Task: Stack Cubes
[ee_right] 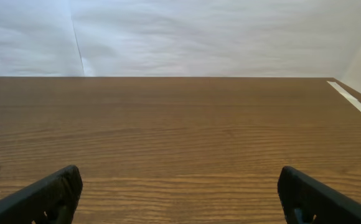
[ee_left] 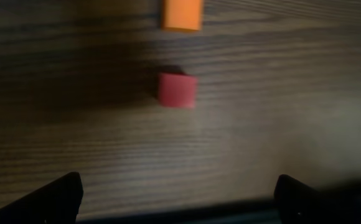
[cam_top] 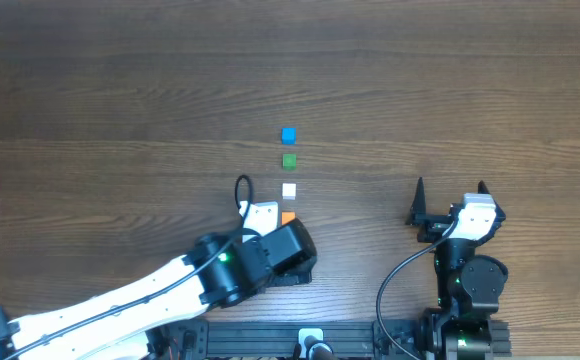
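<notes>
The table (cam_top: pixel 120 100) is dark wood with fine straight grain and a smooth, low-sheen finish. The red cube (ee_left: pixel 177 90) and orange cube (ee_left: pixel 182 14) look smooth and matt, with plain faces. The fingers (ee_right: pixel 50 193) of the right hand (ee_right: pixel 179 171) are matt black plastic, and the white backdrop (ee_right: pixel 199 37) behind the table looks like faintly creased cloth or paper.

Both arms are white shells with chunky black joints. The left arm (cam_top: pixel 120 300) has a little green light (cam_top: pixel 225 258) on one joint and a thin black cable (cam_top: pixel 242 188) by its white wrist. The right arm (cam_top: pixel 467 275) glows green too, and its hand (cam_top: pixel 451 190) has pointy black fingers.
</notes>
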